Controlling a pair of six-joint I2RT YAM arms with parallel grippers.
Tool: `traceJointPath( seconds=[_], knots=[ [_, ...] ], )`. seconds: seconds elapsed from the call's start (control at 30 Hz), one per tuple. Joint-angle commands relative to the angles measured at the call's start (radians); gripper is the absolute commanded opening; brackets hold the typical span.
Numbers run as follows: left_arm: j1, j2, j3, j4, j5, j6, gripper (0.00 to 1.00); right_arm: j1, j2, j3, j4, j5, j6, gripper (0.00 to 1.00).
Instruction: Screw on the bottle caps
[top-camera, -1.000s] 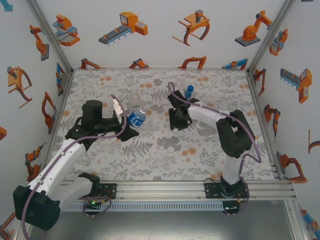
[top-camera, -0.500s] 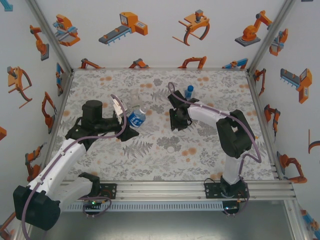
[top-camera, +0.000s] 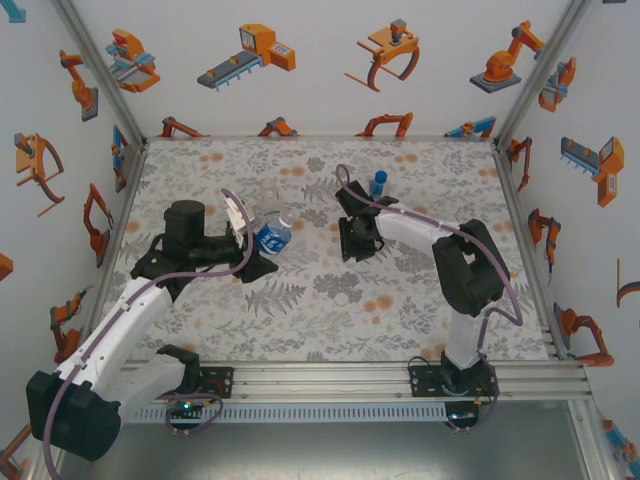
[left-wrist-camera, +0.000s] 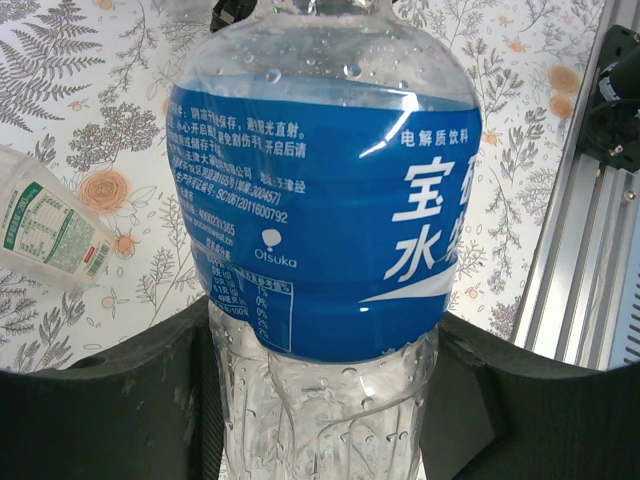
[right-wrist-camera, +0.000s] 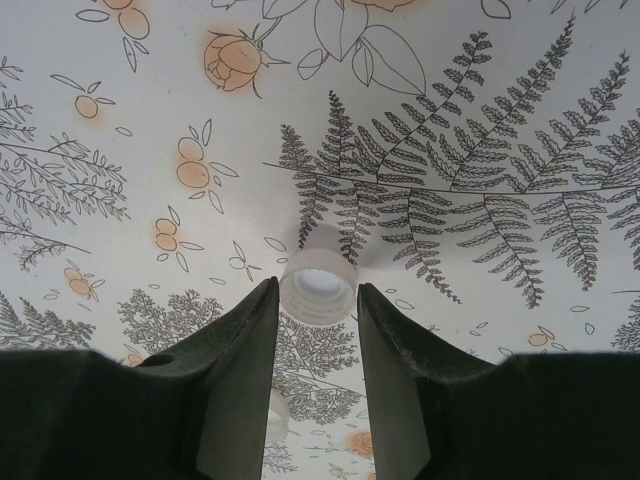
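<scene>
Blue-labelled bottle is sitting left of centre from above, left gripper clamping it, right gripper pointing down. Left wrist is revealing its Osuka print; right wrist is revealing a white cap between fingertips.

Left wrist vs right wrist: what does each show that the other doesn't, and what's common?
Left wrist, not right wrist: the blue-labelled bottle clamped in the left gripper, a second bottle with a green-and-white label at the left edge, and an aluminium rail on the right. Right wrist, not left wrist: a white cap seen between the right gripper's fingertips. Both: the floral table cover and each camera's own dark fingers.
</scene>
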Motion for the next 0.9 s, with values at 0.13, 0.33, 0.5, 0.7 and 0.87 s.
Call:
traceJointPath(
  seconds=[0.13,0.33,0.5,0.7,0.87],
  knots=[
    [0.003,-0.004,0.033,-0.013,0.03,0.022,0.0,-0.003,0.018,0.002,-0.017,0.01,0.006,0.38],
    [0.003,-0.002,0.034,-0.014,0.03,0.022,0.0,-0.003,0.024,0.001,-0.018,0.012,0.007,0.38],
    [0.004,-0.001,0.035,-0.014,0.03,0.023,0.0,-0.003,0.028,-0.006,-0.015,0.012,0.007,0.38],
    [0.004,0.0,0.034,-0.015,0.029,0.022,0.0,-0.003,0.041,-0.009,-0.007,0.007,0.008,0.38],
    [0.004,0.002,0.036,-0.014,0.03,0.021,0.0,-0.003,0.053,-0.007,-0.006,0.0,0.009,0.38]
  ],
)
